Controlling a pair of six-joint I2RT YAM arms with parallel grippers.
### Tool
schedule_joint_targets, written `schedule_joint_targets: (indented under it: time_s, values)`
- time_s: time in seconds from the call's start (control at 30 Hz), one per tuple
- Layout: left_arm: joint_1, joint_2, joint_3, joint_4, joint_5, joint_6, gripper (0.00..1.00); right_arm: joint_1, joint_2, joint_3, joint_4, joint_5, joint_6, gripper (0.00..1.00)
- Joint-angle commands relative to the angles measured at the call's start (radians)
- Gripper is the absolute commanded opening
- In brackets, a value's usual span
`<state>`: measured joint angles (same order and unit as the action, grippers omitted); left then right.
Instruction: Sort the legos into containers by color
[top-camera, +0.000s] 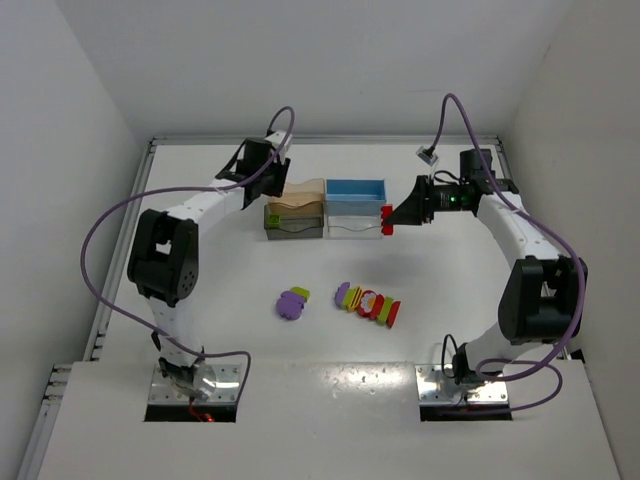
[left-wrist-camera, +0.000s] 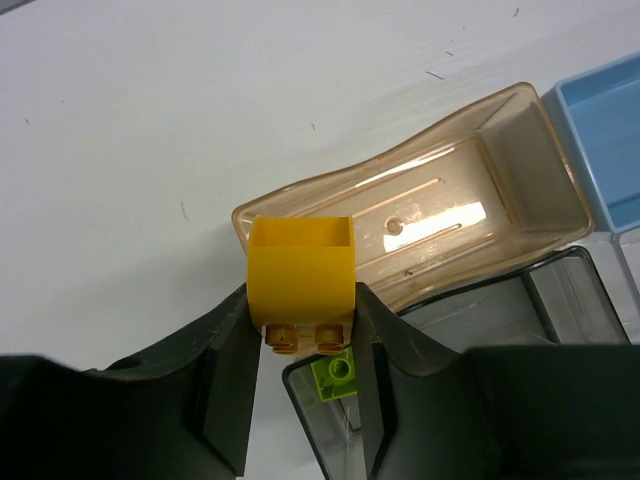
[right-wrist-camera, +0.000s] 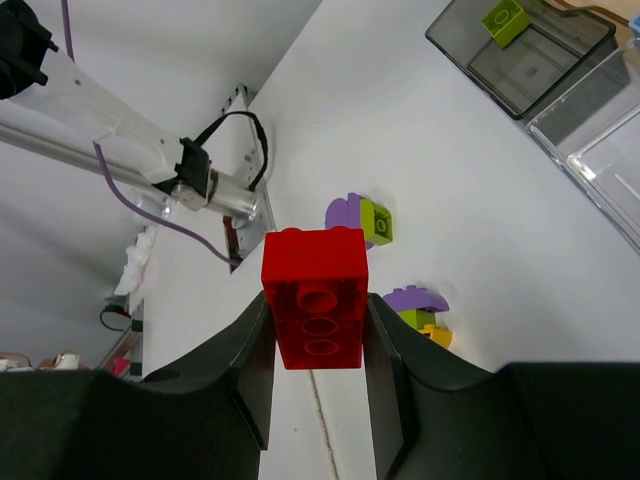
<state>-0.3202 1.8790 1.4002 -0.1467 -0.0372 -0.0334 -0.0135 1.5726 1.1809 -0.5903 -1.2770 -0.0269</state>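
- Overhead, we see 4 smooth rectangular plastic bins packed 2 by 2 at the far middle of the white desk (top-camera: 220, 270): the tan bin (top-camera: 303, 190) and blue bin (top-camera: 355, 188) behind, the dark grey bin (top-camera: 293, 224) and clear bin (top-camera: 352, 229) in front.
- The left tool (left-wrist-camera: 303, 332) is clenched on a glossy, blocky yellow lego (left-wrist-camera: 300, 275). Its 2 round studs face back toward the wrist, and its far end points at the translucent tan bin's near rim.
- A lime green lego (left-wrist-camera: 335, 374) lies stud-up inside the dark grey bin.
- The right tool (right-wrist-camera: 315, 340) grips a red lego (right-wrist-camera: 315, 290), an oblong brick just beside the clear bin's right end. Its underside shows 3 round hollows in a row, and its long axis runs crosswise to the way the black fingers point.
- Loose legos (top-camera: 368, 303) lie mid-desk, well apart from the bins: a tight row of mixed colours, and a purple piece touching a green one at its back right.
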Motion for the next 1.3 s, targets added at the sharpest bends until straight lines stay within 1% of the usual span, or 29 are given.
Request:
schedule_joint_targets:
  time_s: [0.0, 0.03, 0.07, 0.1, 0.23, 0.3, 0.33, 0.4, 0.43, 0.47, 0.5, 0.53, 0.6, 0.63, 0.67, 0.73, 0.8, 0.87, 1.1, 1.27]
  values:
    - [-0.008, 0.016, 0.049, 0.035, -0.027, 0.023, 0.44, -0.005, -0.022, 0.031, 0.009, -0.007, -0.028, 0.0]
    - [-0.008, 0.028, 0.059, 0.035, -0.027, 0.023, 0.49, -0.005, -0.022, 0.031, 0.0, 0.007, -0.028, 0.0]
    - [-0.008, 0.028, 0.059, 0.035, -0.027, 0.014, 0.56, -0.005, -0.013, 0.031, 0.0, 0.019, -0.028, 0.0]
    - [-0.008, 0.028, 0.059, 0.035, -0.027, 0.013, 0.6, -0.005, -0.013, 0.031, 0.0, 0.019, -0.042, 0.0]
    - [-0.008, 0.019, 0.059, 0.035, -0.027, 0.004, 0.66, -0.005, -0.003, 0.042, -0.019, 0.07, -0.067, 0.0]
    - [0.003, -0.017, 0.059, 0.045, 0.002, -0.022, 0.66, 0.004, 0.009, 0.051, -0.019, 0.117, -0.079, 0.0]
    - [0.003, -0.038, 0.059, 0.059, 0.055, -0.034, 0.66, 0.015, 0.018, 0.066, -0.019, 0.145, -0.093, 0.0]
    - [0.041, -0.09, 0.059, 0.094, 0.149, -0.097, 0.66, 0.032, 0.032, 0.108, -0.019, 0.253, -0.123, 0.0]
    - [0.05, -0.143, 0.059, 0.095, 0.251, -0.117, 0.66, 0.05, 0.043, 0.127, -0.01, 0.296, -0.134, 0.0]
    - [0.05, -0.165, 0.059, 0.095, 0.299, -0.135, 0.66, 0.059, 0.07, 0.17, 0.0, 0.371, -0.146, 0.0]
    - [0.061, -0.185, 0.068, 0.085, 0.348, -0.161, 0.66, 0.069, 0.088, 0.196, 0.0, 0.405, -0.16, 0.0]
    - [0.061, -0.22, 0.068, 0.072, 0.421, -0.161, 0.67, 0.095, 0.107, 0.224, 0.0, 0.477, -0.177, 0.0]
    - [0.061, -0.253, 0.077, 0.024, 0.48, -0.152, 0.67, 0.13, 0.159, 0.296, -0.011, 0.548, -0.246, 0.0]
    - [0.061, -0.265, 0.077, 0.0, 0.481, -0.14, 0.67, 0.165, 0.177, 0.334, -0.011, 0.612, -0.269, 0.0]
    - [0.061, -0.279, 0.088, -0.058, 0.481, -0.131, 0.67, 0.182, 0.199, 0.356, -0.041, 0.636, -0.313, 0.0]
    - [0.088, -0.279, 0.088, -0.105, 0.491, -0.12, 0.67, 0.22, 0.263, 0.402, -0.081, 0.694, -0.369, 0.0]
    - [0.113, -0.29, 0.088, -0.16, 0.537, -0.087, 0.67, 0.256, 0.309, 0.413, -0.112, 0.74, -0.416, 0.0]
    - [0.122, -0.303, 0.088, -0.186, 0.537, -0.073, 0.67, 0.265, 0.329, 0.413, -0.131, 0.768, -0.456, 0.0]
    - [0.122, -0.345, -0.001, -0.186, 0.537, -0.053, 0.67, 0.296, 0.383, 0.404, -0.134, 0.834, -0.481, 0.0]
    - [0.131, -0.354, -0.01, -0.186, 0.537, -0.043, 0.67, 0.296, 0.392, 0.395, -0.111, 0.854, -0.481, 0.01]
